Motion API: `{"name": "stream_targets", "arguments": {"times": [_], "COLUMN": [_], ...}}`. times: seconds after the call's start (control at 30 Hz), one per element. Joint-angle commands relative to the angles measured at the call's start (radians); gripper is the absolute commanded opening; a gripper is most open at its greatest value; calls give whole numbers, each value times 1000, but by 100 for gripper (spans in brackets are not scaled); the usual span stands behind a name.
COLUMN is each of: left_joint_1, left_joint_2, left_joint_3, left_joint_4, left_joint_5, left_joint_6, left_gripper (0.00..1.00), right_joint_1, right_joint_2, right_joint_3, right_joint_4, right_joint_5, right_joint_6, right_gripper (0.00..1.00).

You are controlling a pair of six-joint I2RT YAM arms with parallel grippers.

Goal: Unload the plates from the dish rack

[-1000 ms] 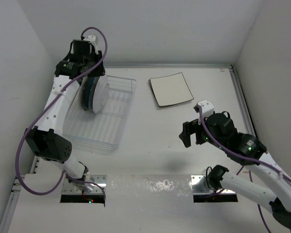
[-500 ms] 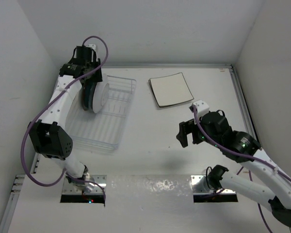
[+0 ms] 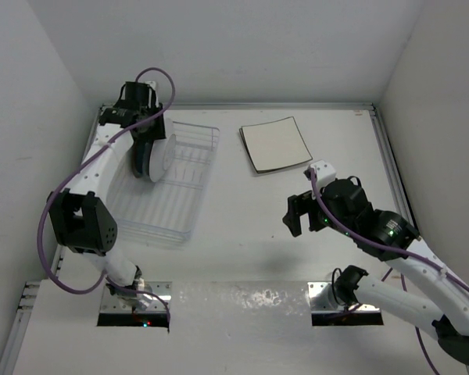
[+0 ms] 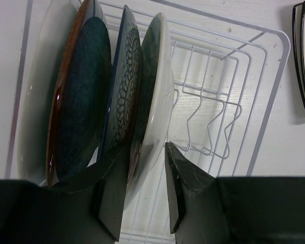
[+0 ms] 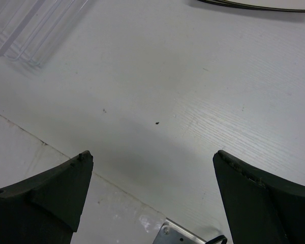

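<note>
My left gripper [image 4: 146, 148] is at the far left end of the dish rack [image 3: 180, 212], jaws half-closed astride the rim of the rightmost plate [image 4: 160, 86]; I cannot tell whether they pinch it. The plates [image 4: 91, 91] stand on edge, faces turned left and right, rims running near to far. Only the wrist view separates them. Only the top view shows the whole square plate [image 3: 275, 144], lying flat at far centre, and my right gripper [image 3: 298, 215], spread wide and holding nothing.
</note>
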Motion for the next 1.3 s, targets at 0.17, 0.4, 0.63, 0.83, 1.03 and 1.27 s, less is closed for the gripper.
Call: {"name": "stream_targets", "arguments": {"times": [0.17,0.4,0.63,0.83,1.03,1.27], "left_joint_1": [35,48,49,48,48,48], "left_joint_2": [28,63,71,93,111,125], "left_joint_3": [-22,21,99,222,387,525], "left_joint_4": [43,27,-13,-71,-112,-132], "left_joint_5": [113,159,170,177,269,388], "left_joint_6": [-2,-3,13,33,10,-19], "left_gripper": [28,10,0,0,0,0], "right_joint_1": [5,7,5,5,5,5], "right_joint_2": [-2,-4,-3,6,13,32], "right_joint_3": [2,4,-2,2,7,36], "right_joint_4": [39,34,42,53,62,77], "right_joint_5": [-21,-18,-19,-24,-24,-54], "right_joint_6": [16,13,20,27,34,43], "right_gripper": [99,99,99,99,99,99]}}
